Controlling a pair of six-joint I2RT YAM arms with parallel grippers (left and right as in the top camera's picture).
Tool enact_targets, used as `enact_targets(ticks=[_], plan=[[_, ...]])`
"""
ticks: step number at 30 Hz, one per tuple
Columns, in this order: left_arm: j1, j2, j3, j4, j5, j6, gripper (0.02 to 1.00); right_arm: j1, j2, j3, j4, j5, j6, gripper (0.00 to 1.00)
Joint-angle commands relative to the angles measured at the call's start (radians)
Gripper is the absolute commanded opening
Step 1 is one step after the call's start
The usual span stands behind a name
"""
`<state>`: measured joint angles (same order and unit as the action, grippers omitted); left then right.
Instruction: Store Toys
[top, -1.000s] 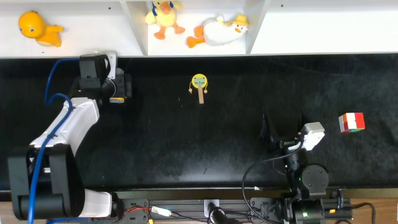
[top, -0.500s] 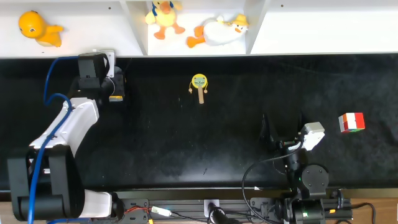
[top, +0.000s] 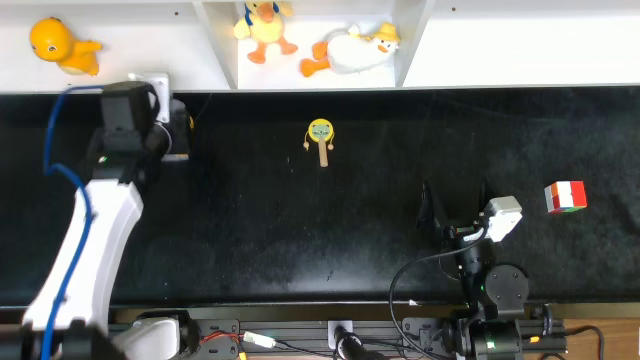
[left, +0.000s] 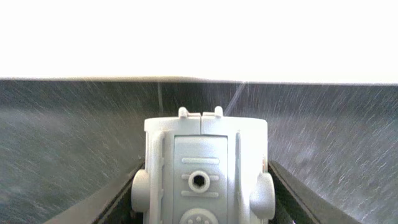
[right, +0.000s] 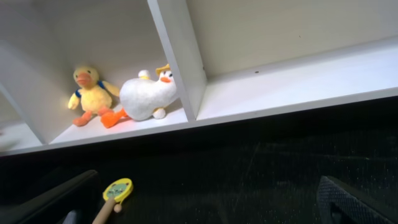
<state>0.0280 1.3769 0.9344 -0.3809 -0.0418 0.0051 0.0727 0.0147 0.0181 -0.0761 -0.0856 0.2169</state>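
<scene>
Nearest the bases, the right gripper (top: 453, 207) is held nearly level above the black table (top: 300, 240) with its fingers spread wide and nothing between them, probably parked so the other arm can work. Beside it, toward the table's right edge, lies a red, white and green cube (top: 565, 196), and farther up the middle a yellow-green rattle (top: 320, 137) lies flat with its handle toward the bases. Both are probably waiting to be stored. Farther out, the left gripper (top: 168, 128) pinches a grey toy robot (left: 205, 155) by its flanks, upright and square to the white shelf (top: 500, 60) just ahead. That grip would let the toy slide straight into the left compartment, where an orange duck (top: 62, 45) already sits. In the middle compartment a yellow plush duck (top: 264, 28) and a white plush goose (top: 350, 50) rest side by side, close to the lip. The robot's front shows moulded panels and a round button, but no lettering or label can be read on anything.
</scene>
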Motion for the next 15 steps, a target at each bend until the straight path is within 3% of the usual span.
enact_targets(ticks=[1,15], plan=[[0.003,-0.079,0.037,0.071,-0.076,-0.014,0.272,0.006,-0.010,-0.013,0.005,0.008,0.007,0.996],[0.003,0.140,0.036,0.456,-0.080,-0.011,0.272,0.006,-0.010,-0.013,0.005,0.008,0.008,0.996]])
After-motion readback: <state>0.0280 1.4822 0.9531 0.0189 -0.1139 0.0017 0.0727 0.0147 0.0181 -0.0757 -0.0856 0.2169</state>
